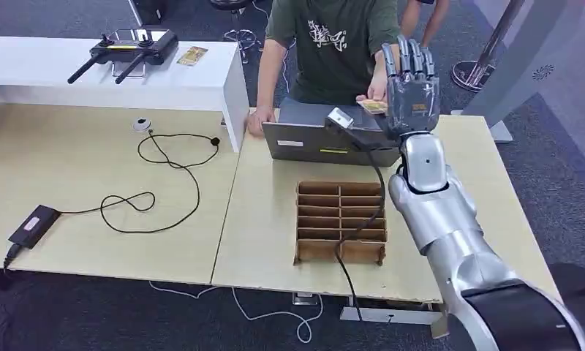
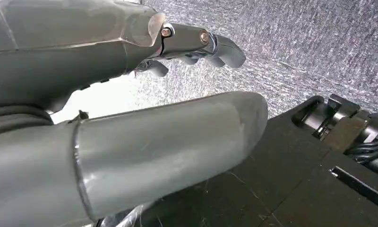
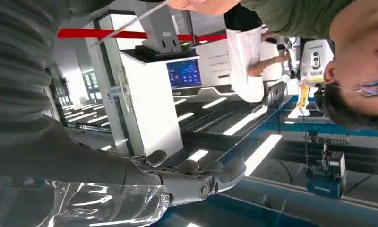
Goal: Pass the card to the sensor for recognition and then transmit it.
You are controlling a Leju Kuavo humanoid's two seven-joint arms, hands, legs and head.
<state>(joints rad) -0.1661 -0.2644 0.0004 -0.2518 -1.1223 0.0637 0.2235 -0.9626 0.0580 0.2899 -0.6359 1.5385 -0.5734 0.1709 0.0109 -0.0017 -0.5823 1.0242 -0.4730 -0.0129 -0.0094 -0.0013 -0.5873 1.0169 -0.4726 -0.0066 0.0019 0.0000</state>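
**A:** Where's the card right now?

**B:** On my head cam it's upper right of centre. The card (image 1: 373,107) is in the person's hand (image 1: 377,89), right beside my right robot hand (image 1: 412,86), which is raised with fingers straight, apart and holding nothing.

**A:** And the left one?

**B:** The left robot hand (image 2: 130,118) hangs over the floor, fingers loosely apart, holding nothing. The grey box (image 1: 326,135) and cardboard divider tray (image 1: 341,221) sit on the surface (image 1: 260,219).

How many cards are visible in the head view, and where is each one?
2. One card is in the person's hand, beside the raised right hand. Another card lies on the white shelf. Others may be hidden.
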